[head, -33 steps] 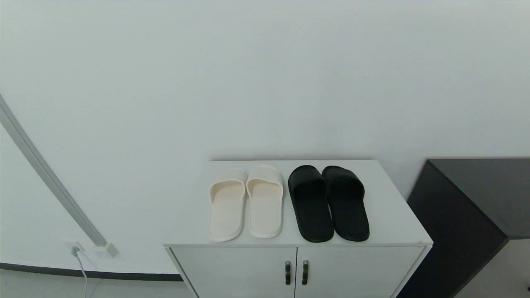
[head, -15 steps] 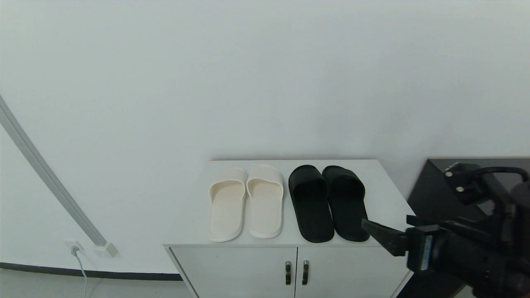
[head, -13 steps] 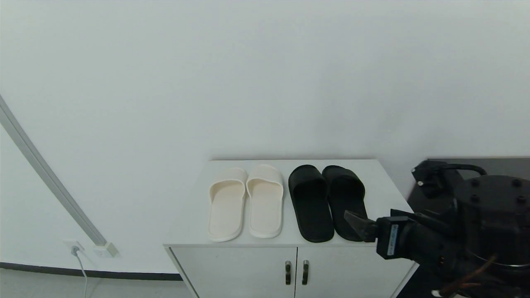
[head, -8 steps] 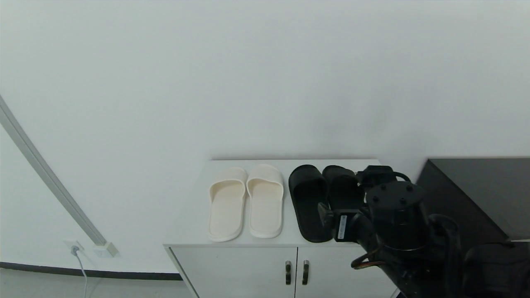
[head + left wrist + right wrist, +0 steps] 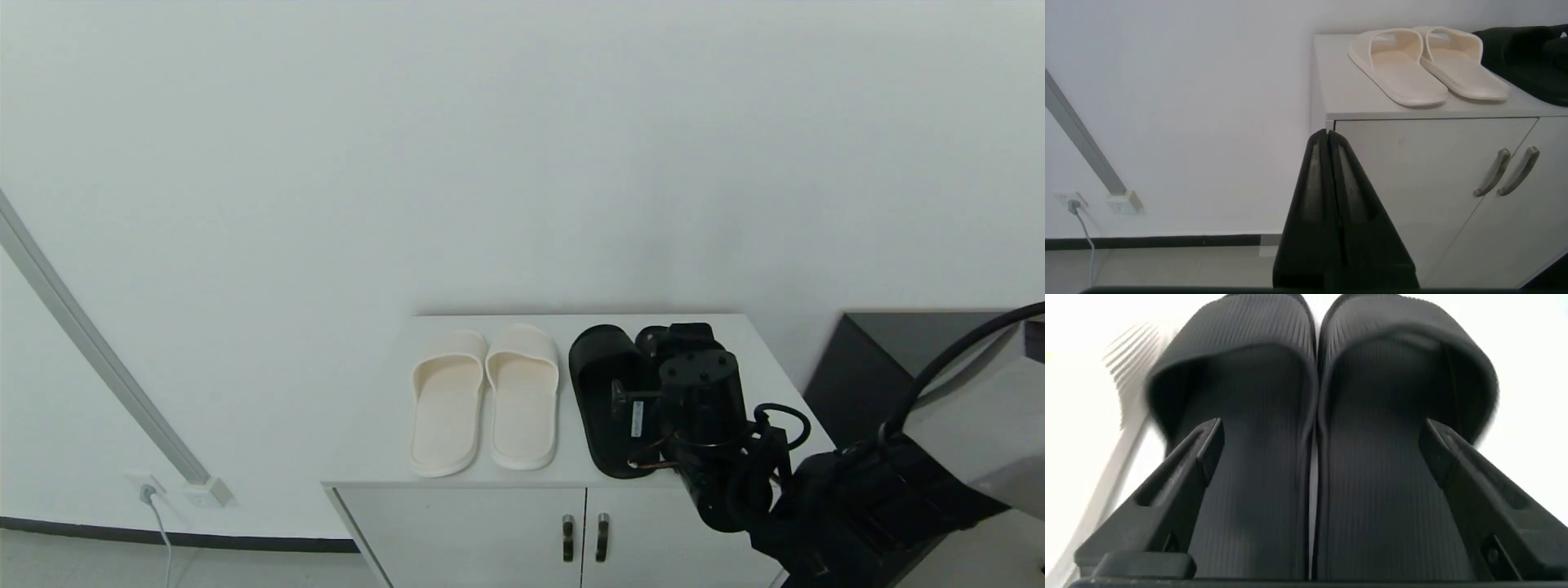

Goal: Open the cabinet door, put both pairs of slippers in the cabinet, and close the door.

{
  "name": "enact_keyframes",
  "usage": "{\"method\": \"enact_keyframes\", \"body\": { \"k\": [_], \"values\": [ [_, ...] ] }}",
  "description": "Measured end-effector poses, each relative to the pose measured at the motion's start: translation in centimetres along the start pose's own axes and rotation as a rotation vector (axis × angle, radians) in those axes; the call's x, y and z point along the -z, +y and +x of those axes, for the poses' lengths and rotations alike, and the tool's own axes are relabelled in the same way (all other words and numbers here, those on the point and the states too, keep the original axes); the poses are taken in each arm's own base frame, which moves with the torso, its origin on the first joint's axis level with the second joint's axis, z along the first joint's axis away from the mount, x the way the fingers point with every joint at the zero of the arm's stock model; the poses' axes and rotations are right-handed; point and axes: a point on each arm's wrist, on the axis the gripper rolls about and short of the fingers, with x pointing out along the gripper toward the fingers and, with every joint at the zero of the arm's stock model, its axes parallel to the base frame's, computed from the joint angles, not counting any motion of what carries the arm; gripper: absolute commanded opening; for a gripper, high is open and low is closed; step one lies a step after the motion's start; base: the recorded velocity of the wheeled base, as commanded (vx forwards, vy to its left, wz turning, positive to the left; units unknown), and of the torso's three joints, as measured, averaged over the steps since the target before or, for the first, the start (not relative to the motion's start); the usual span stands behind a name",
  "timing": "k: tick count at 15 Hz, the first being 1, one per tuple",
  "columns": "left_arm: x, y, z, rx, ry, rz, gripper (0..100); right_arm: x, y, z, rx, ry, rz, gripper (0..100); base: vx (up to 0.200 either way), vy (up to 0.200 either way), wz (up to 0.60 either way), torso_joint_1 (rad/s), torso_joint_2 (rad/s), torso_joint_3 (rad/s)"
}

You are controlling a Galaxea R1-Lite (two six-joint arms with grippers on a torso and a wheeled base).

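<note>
A white cabinet [image 5: 367,467] carries two pairs of slippers on its top: cream slippers [image 5: 445,408] on the left, black slippers [image 5: 602,392] on the right. Its two doors [image 5: 465,539] are closed, their handles [image 5: 567,536] side by side at the middle. My right arm [image 5: 702,400] hangs over the right black slipper and hides most of it. In its wrist view the right gripper [image 5: 1319,449] is open, its fingers [image 5: 1200,453] spread across both black slippers [image 5: 1372,457]. My left gripper [image 5: 1328,137] is shut and empty, low, off the cabinet's left front corner, well back from the cream slippers [image 5: 1396,69] and handles [image 5: 1493,171].
A dark cabinet [image 5: 878,351] stands close to the right of the white one. A white wall rises right behind the cabinet top. On the left, a grey conduit [image 5: 82,343] slants down the wall to a socket with a cable [image 5: 147,492].
My right arm came into view from the right and swung left until it is over the black slippers. Slippers and doors have not moved.
</note>
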Motion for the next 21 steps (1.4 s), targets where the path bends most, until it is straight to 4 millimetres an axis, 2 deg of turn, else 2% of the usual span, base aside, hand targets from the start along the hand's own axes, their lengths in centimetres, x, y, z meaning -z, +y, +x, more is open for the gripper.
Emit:
{"method": "enact_keyframes", "body": {
  "k": [10,11,17,21],
  "values": [
    [0.0,0.0,0.0,0.000,0.000,-0.001,0,-0.4,1.1,7.2,0.014,-0.067,-0.001,100,0.000,0.000,0.00,0.000,0.00,0.000],
    [0.0,0.0,0.0,0.000,0.000,-0.001,0,-0.4,1.1,7.6,0.016,-0.070,0.001,0,0.000,0.000,0.00,0.000,0.00,0.000],
    [0.0,0.0,0.0,0.000,0.000,-0.001,0,0.0,0.9,8.3,0.013,-0.065,-0.020,0,0.000,0.000,0.00,0.000,0.00,0.000],
    [0.0,0.0,0.0,0.000,0.000,-0.003,0,-1.6,0.5,6.9,0.009,-0.086,-0.047,0,0.000,0.000,0.00,0.000,0.00,0.000]
  ]
}}
